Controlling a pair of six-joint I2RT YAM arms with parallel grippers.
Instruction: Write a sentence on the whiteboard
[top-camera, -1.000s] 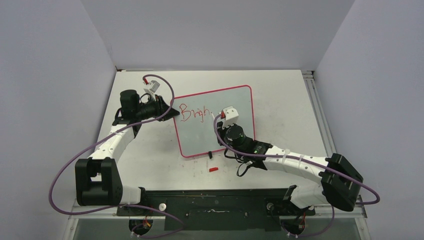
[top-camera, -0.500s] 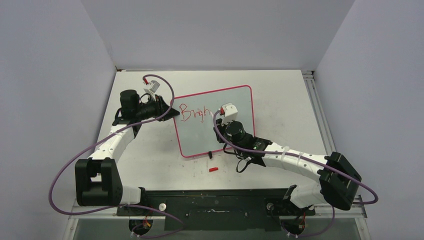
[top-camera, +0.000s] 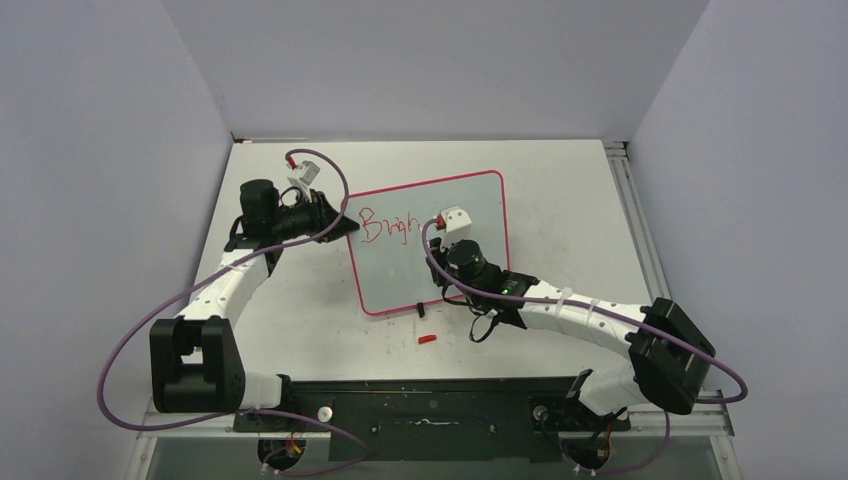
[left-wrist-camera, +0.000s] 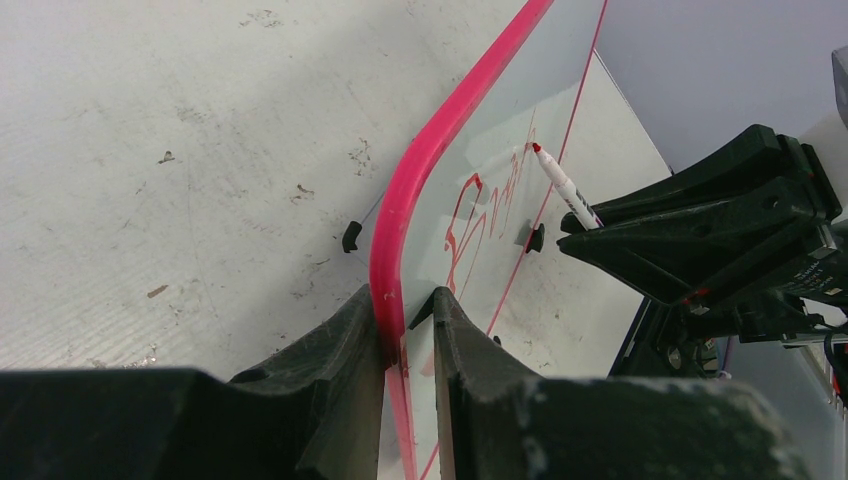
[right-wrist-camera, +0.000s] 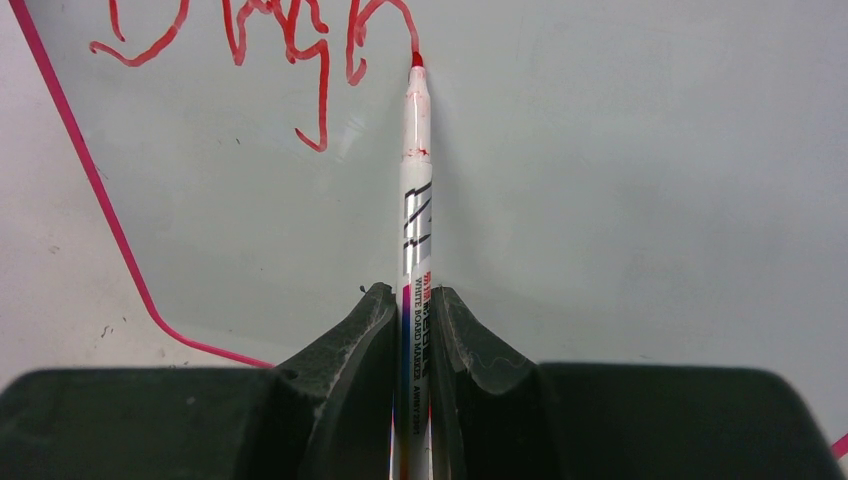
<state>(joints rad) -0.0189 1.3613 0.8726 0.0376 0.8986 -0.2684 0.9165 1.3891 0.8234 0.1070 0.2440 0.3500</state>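
Observation:
The whiteboard (top-camera: 395, 275) lies at mid-table, pink-red framed, with the sentence (top-camera: 385, 226) reading "Brigh" in red. My left gripper (top-camera: 345, 222) is shut on the board's left edge; in the left wrist view the fingers clamp the pink frame (left-wrist-camera: 440, 130) at my gripper (left-wrist-camera: 408, 300). My right gripper (top-camera: 440, 240) is shut on a white whiteboard marker (right-wrist-camera: 413, 200), held at my gripper (right-wrist-camera: 412, 300). Its red tip touches the end of the last letter in the lettering (right-wrist-camera: 280, 40). The marker (left-wrist-camera: 560, 185) also shows in the left wrist view.
A red marker cap (top-camera: 428, 339) lies on the table just in front of the board's near edge. A small black foot (top-camera: 420, 309) sits on that edge. A metal rail (top-camera: 630, 200) runs along the table's right side. Walls close the left, back and right.
My right arm has shifted a little to the left and away with the marker, its tip staying by the last letter. The left arm and the board have not moved.

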